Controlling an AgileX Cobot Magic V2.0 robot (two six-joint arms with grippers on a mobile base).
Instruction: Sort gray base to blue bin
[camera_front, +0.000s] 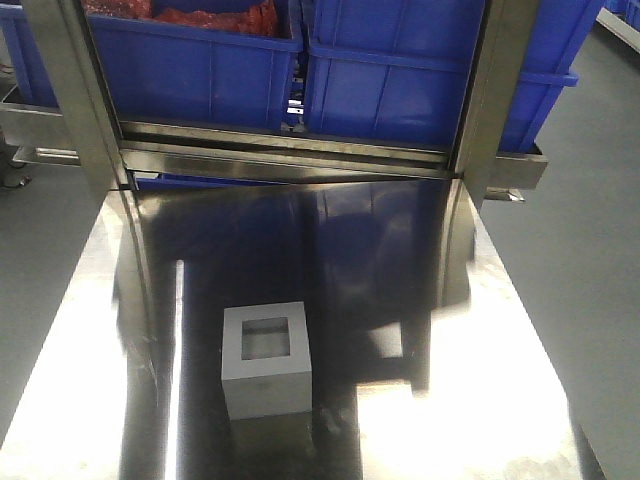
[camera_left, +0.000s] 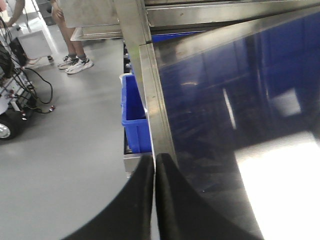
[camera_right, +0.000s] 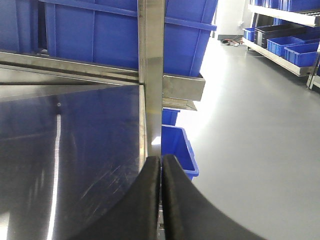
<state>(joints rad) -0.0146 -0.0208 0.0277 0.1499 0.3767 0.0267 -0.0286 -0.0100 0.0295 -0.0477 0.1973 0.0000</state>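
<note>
Gray base (camera_front: 265, 360): on table (camera_front: 400, 250), 6 o'clock, recess up.
Ribbed crate (camera_front: 190, 70): 11 o'clock, red contents.
Left gripper (camera_left: 154, 159): fingers together, empty.
Right gripper (camera_right: 161, 160): fingers together, empty.

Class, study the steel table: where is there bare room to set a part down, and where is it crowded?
Bare steel lies between the gray base and the rear rail under the blue crates, and on both sides of the base out to the table edges. Crowded: behind the rail, where the crates sit side by side between steel uprights.
</note>
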